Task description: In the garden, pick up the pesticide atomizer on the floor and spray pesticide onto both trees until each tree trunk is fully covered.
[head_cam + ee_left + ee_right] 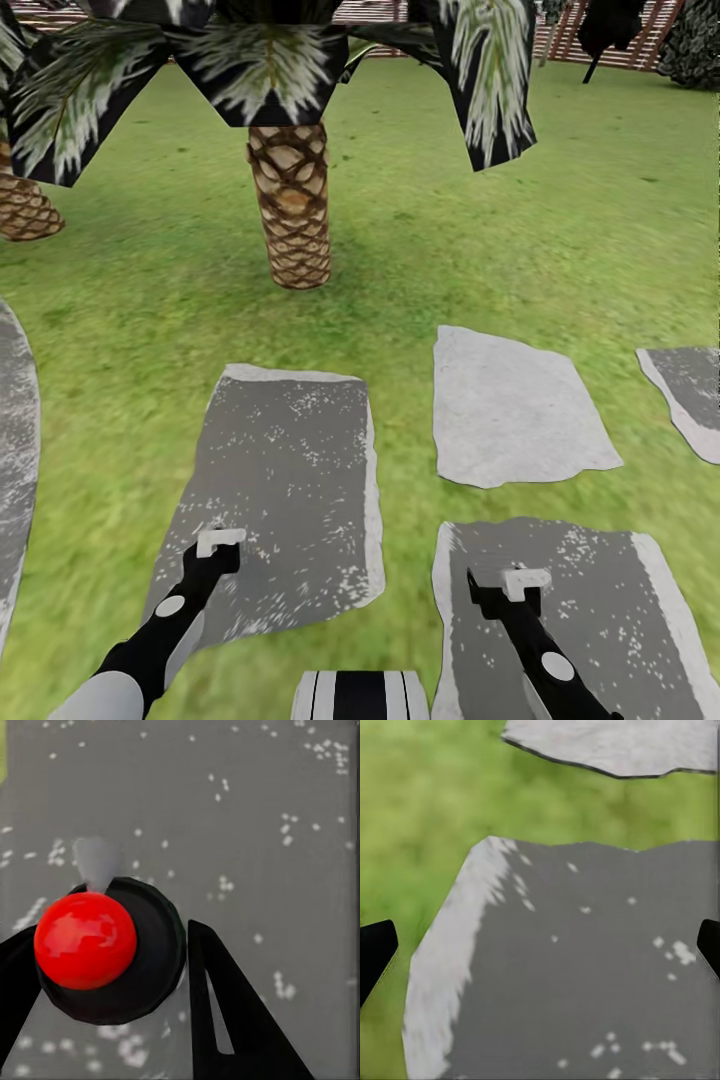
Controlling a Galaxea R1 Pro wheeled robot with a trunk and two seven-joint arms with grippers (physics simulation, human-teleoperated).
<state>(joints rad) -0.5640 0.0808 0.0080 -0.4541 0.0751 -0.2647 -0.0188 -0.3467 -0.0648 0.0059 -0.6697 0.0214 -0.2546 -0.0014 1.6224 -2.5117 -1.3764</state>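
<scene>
The pesticide atomizer (112,967) appears in the left wrist view as a round black body topped by a glossy red ball (85,939), with a small pale grey nozzle-like tip (94,861) poking out past its rim. It sits between the two black fingers of the left end effector (105,937), which press against opposite sides of the black body, so I judge it grasped and lifted. Beneath it lies the dark grey speckled stepping stone (280,470). In the head view the left end effector hangs over that stone's near-left corner.

The right end effector (540,945) is released, its fingers spread wide with nothing between them, above another dark grey slab (560,620) close to its grassy edge.

Beyond the stones, a pale grey slab (510,410) and the green grass lawn (520,200) lead to a scaly brown palm trunk (293,205) under dark fronds, with a brown slatted fence (620,45) at the far edge.

The main risk from here is spraying only one tree. The palm stands straight ahead and closest, yet its scaly trunk is only one of the two trunks the task wants. The grip also looks to be on a rounded body, so a quick turn of the base could let the atomizer twist or slip. The direction the nozzle faces is hard to read, and a misaimed spray would leave the bark uncovered.
</scene>
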